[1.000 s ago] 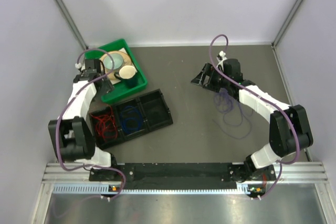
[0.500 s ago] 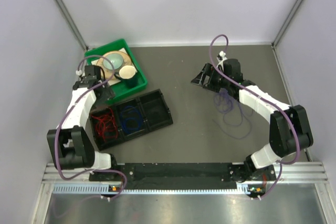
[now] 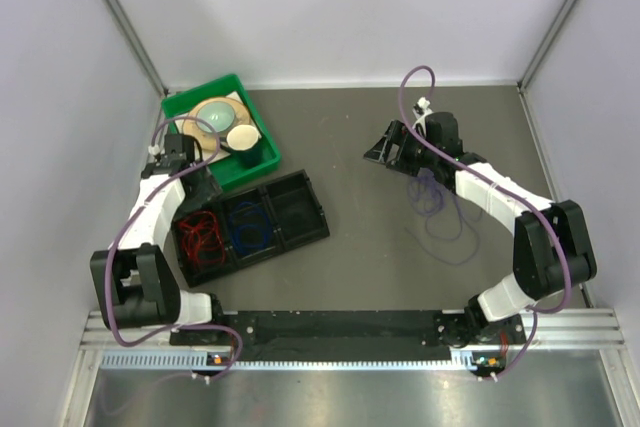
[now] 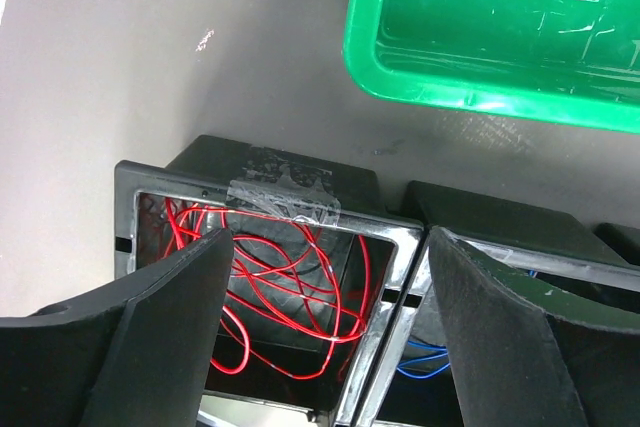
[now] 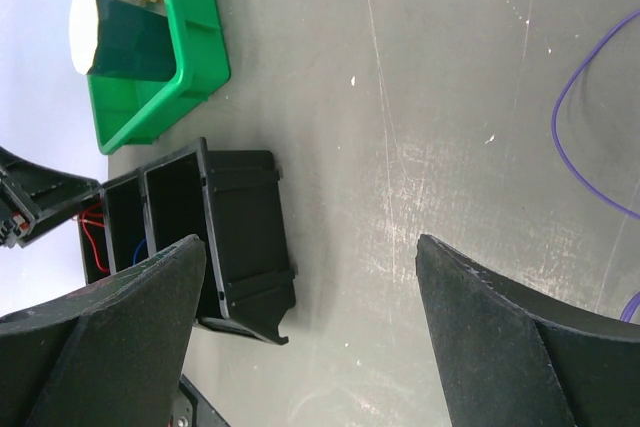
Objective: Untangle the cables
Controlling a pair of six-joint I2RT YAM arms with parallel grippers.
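One grey table (image 3: 350,137) under everything. On its left side, a black tray (image 3: 305,209) of three compartments lying aslant, with a green bin (image 3: 268,159) near its far edge. Left gripper (image 4: 330,247) above the tray's left end, spread wide, holding nothing. Right gripper (image 3: 390,155) on the right half of the table, well apart from the tray, pointed toward it, likewise spread wide and empty. Red cable (image 3: 200,235) loosely looped in the left compartment, below the left gripper and showing in the gap between its fingers in the wrist view; touching or not, cannot tell. Blue cable (image 3: 250,227) coiled in the middle compartment, peeking out at the edge of that gripper's right finger. Purple cable (image 3: 433,195) loose on the bare table in wandering loops, behind the right gripper, beside and partly under the right arm (image 3: 490,197), outside the spread fingers.
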